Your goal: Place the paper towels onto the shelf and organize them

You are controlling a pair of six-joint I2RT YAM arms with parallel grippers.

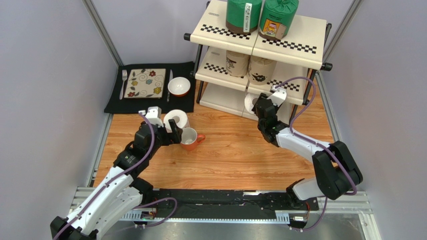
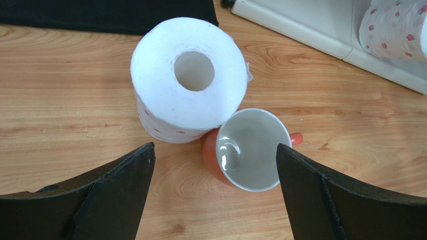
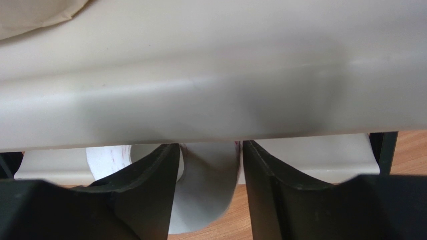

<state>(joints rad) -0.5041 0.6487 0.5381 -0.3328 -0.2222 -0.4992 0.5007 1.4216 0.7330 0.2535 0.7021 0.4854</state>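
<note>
The shelf (image 1: 295, 37) stands at the back right. Two green paper towels (image 1: 244, 14) sit on its top tier and two tan ones (image 1: 237, 62) on the middle tier. A white roll (image 1: 249, 102) lies at the bottom tier. My right gripper (image 1: 260, 103) reaches under the shelf (image 3: 210, 100). Its jaws (image 3: 209, 145) stand narrowly either side of part of that roll (image 3: 108, 157); contact is unclear. Another white roll (image 1: 176, 119) (image 2: 188, 75) stands upright on the table against the mug (image 2: 248, 150). My left gripper (image 1: 173, 134) (image 2: 214, 147) hovers just short of them, open and empty.
The orange mug (image 1: 189, 137) touches the standing roll's near right side. A black placemat (image 1: 150, 102) at the back left carries a patterned plate (image 1: 145, 83), fork (image 1: 124, 82), knife (image 1: 170, 82) and small bowl (image 1: 179, 86). Grey walls close both sides.
</note>
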